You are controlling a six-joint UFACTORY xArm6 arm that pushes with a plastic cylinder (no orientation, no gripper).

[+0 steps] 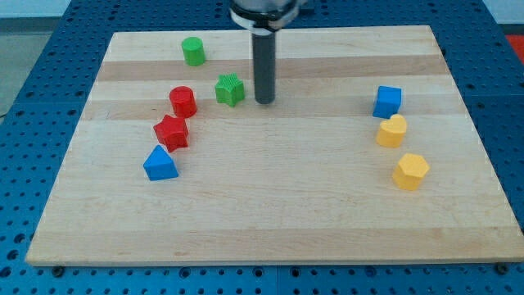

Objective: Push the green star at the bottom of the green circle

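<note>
You are looking at my tip (264,102) sitting on the wooden bench (270,205), just to the view's right of the green star (230,89), close but maybe not touching. The green star is lying below and to the right of the green circle (193,51), with a gap between them. The red circle (182,102) is sitting just left of the star. I have no fingers, only a rod, so nothing is being held.
</note>
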